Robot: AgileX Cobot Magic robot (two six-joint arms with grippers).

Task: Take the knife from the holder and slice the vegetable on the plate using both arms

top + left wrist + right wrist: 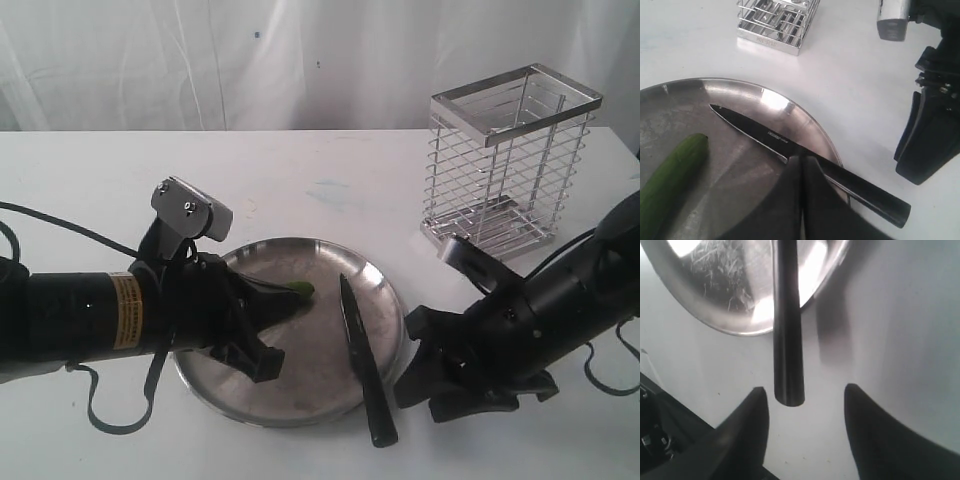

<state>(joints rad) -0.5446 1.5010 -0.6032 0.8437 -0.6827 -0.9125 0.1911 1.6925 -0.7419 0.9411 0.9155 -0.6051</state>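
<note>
The black knife (360, 360) lies free, its blade on the steel plate (300, 405) and its handle (788, 350) over the rim onto the table. My right gripper (805, 390) is open, and the handle's end sits just beyond the fingertips, touching neither. In the exterior view the right gripper (408, 360) is low beside the plate's right rim. The green vegetable (667, 182) lies on the plate (747, 92). My left gripper (801, 159) is shut and empty above the plate, with the vegetable (302, 290) at its tip and the knife blade (752, 129) just beyond.
The silver wire holder (510, 160) stands empty at the back right of the white table. In the left wrist view the holder (777, 22) is beyond the plate. A white curtain hangs behind. Black cables trail under both arms.
</note>
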